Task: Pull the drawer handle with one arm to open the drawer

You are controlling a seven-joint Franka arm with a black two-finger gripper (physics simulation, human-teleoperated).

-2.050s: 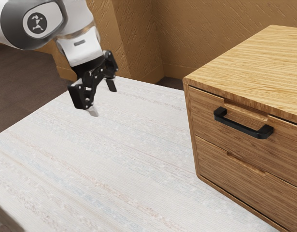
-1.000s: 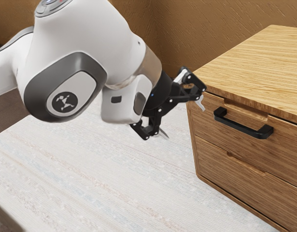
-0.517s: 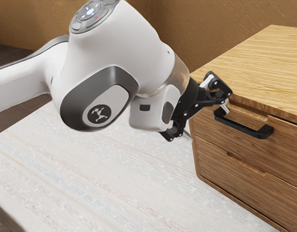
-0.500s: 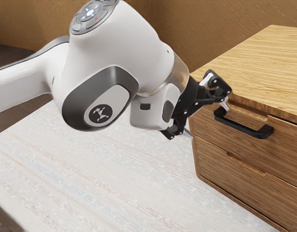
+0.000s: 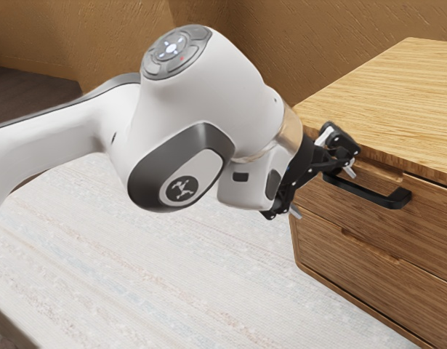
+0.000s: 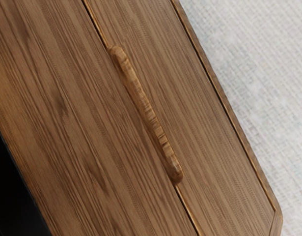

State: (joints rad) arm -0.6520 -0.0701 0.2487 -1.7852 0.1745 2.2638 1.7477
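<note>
Gripper (image 5: 323, 193) spread wide, clamping nothing, at arm-side end of black handle (image 5: 376, 190) on top drawer (image 5: 368, 222)

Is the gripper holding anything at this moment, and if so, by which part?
Nothing is held. The gripper is open, its fingers apart above and below the black handle's end at the exterior view's left, on the top drawer.

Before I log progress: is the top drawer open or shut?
Shut: the top drawer lies flush with the lower drawer and the frame.
</note>
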